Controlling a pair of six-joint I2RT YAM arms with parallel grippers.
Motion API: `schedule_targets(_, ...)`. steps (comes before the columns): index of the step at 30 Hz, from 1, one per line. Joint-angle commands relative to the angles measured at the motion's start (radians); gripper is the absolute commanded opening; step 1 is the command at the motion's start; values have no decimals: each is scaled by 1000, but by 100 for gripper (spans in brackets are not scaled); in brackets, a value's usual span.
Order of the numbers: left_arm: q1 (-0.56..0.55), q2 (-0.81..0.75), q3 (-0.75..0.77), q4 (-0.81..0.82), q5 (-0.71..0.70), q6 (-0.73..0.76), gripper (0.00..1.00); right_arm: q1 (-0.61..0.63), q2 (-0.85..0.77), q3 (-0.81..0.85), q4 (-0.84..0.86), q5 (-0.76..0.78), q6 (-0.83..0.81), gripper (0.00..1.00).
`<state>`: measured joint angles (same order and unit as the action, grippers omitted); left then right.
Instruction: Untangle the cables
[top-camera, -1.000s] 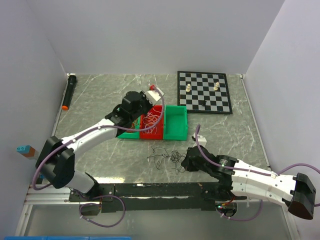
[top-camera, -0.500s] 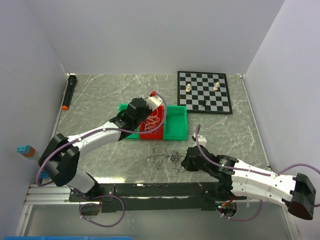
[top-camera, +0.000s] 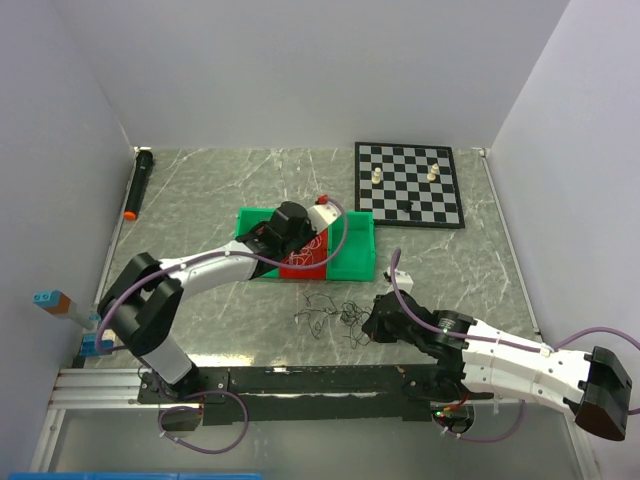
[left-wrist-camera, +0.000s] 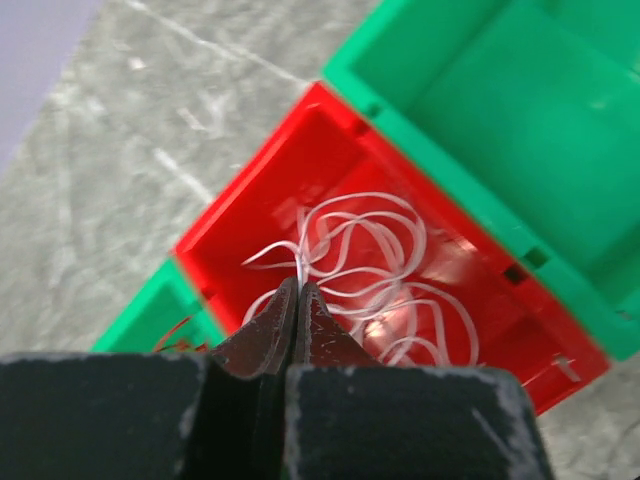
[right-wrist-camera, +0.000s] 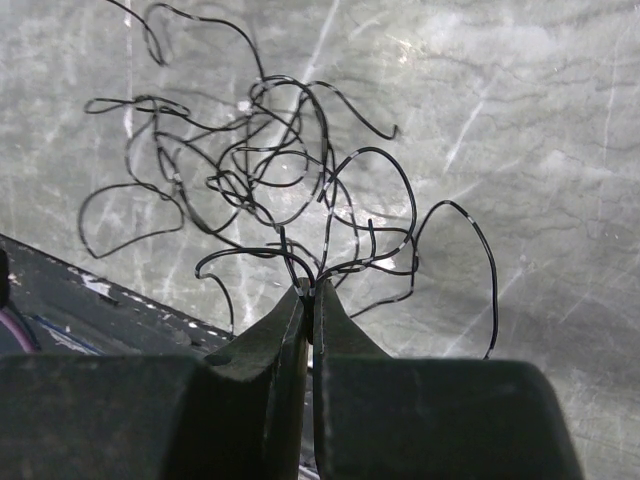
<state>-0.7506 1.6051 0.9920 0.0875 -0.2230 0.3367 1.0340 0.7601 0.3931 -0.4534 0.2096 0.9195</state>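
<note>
Top external view: the red bin (top-camera: 303, 262) sits in the middle of the frame, in a row with green bins on either side of it, on the marbled grey tabletop (top-camera: 200, 185). The left arm reaches from the lower left across to this row. Below the bins, near the centre of the frame, the black cables (top-camera: 335, 312) lie loose on the tabletop as a small, thin, curly bunch. The right arm comes in from the lower right and ends at the right edge of that bunch. A chessboard (top-camera: 410, 185) with a few pieces lies at the upper right, right up against the right-hand green bin. A black marker (top-camera: 138, 185) with an orange tip lies along the left edge.

In the left wrist view, the left hand (left-wrist-camera: 298, 290) has its fingers pressed together on a strand of the white cables (left-wrist-camera: 365, 262), which coil in loops inside the red bin. The green bin (left-wrist-camera: 500, 90) at the upper right of that frame adjoins the red one.

In the right wrist view, the right hand (right-wrist-camera: 308, 292) is pinched together on the black cables where several strands meet at its tips. The rest of the bunch spreads over the tabletop in the upper left of the frame.
</note>
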Motion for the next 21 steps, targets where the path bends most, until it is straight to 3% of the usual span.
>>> schedule_targets(1,-6,39,80,26,122,-60,1,-6,-22,-25,19,-4,16,0)
schedule_targets(12,10,144,123,32,163,-143,2,-22,-33,-53,42,-16,19,0)
schedule_targets(14,23,142,111,15,171,-157,14,-25,-39,-56,42,-16,21,0)
schedule_targets(17,33,110,65,24,165,-145,22,-32,-47,-57,47,-19,15,0)
schedule_targets(21,40,59,42,6,177,-94,55,-38,-39,-43,56,-29,-2,0)
